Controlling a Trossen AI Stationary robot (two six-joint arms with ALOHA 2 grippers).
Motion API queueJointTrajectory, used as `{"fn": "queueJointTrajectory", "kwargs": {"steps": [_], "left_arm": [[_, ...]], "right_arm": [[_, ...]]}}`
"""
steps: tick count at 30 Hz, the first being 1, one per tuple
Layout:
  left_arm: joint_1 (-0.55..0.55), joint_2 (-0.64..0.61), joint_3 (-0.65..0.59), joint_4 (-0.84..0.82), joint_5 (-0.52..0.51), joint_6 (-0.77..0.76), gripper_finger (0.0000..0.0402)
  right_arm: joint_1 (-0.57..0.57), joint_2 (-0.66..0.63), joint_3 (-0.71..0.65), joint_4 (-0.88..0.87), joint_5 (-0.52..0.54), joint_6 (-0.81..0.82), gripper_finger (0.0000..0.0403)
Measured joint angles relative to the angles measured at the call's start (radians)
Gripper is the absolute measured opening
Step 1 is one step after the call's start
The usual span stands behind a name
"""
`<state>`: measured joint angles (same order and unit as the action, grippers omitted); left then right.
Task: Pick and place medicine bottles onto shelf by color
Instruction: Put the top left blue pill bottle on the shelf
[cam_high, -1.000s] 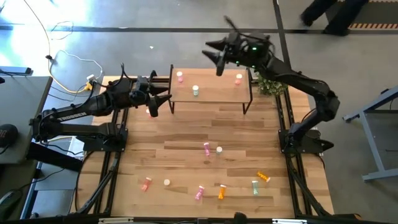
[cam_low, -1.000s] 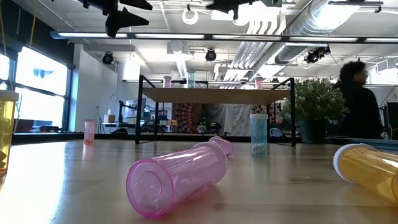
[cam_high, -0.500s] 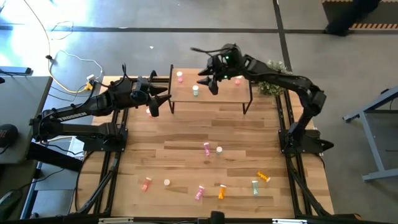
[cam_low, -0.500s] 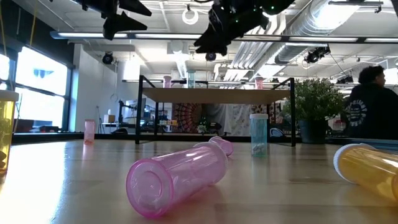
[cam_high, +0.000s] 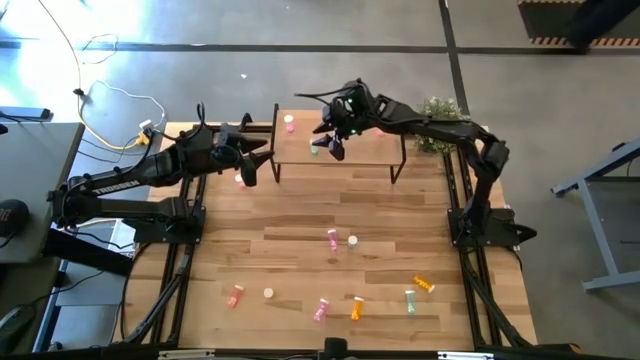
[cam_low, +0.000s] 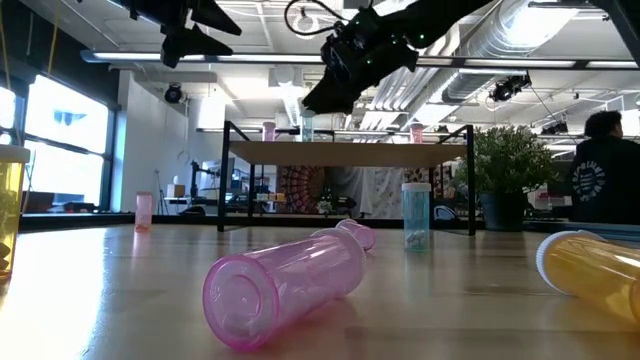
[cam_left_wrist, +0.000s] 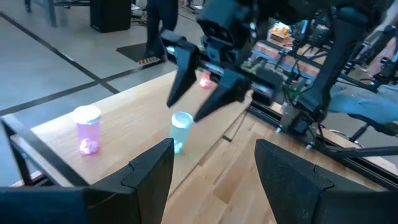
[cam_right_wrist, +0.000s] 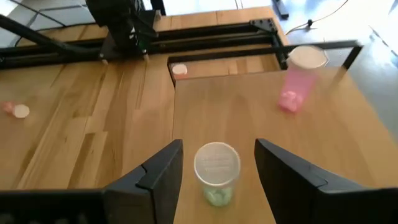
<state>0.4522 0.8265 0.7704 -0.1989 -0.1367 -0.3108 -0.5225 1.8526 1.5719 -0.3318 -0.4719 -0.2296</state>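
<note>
The right gripper (cam_high: 333, 143) hangs with its fingers spread above the low light-wood shelf on a thin black frame (cam_high: 370, 152), directly over a pale green capped bottle (cam_right_wrist: 216, 173) that stands upright there — the bottle sits between the two fingers in the right wrist view, not touched. A pink bottle with a whitish cap (cam_right_wrist: 297, 78) stands upright near the shelf's far corner, and a salmon-red bottle (cam_high: 384, 127) stands toward the other end. The left gripper (cam_high: 256, 160) waits just off the shelf's left end, fingers apart and empty, above the wooden desk (cam_high: 300, 220). More bottles lie scattered on the desk's near half — a pink one on its side (cam_low: 290, 287), an orange one (cam_high: 356, 308), another pale green one (cam_high: 410, 300). A green potted plant (cam_high: 440, 130) stands beside the shelf's right end.
</note>
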Motion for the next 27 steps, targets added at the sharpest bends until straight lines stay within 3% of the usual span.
{"fn": "queueJointTrajectory", "kwargs": {"steps": [11,20,27], "left_arm": [[0.0,0.0,0.0,-0.01,-0.01,0.0,0.0215],[0.0,0.0,0.0,-0.015,-0.03,0.0,0.0215],[0.0,0.0,0.0,-0.015,-0.036,0.007,0.0215]], "right_arm": [[0.003,0.031,0.0,-0.001,0.031,-0.036,0.0187],[-0.001,0.033,0.0,0.0,0.063,-0.04,0.0125],[-0.008,0.032,0.0,0.015,0.14,-0.04,0.0117]]}}
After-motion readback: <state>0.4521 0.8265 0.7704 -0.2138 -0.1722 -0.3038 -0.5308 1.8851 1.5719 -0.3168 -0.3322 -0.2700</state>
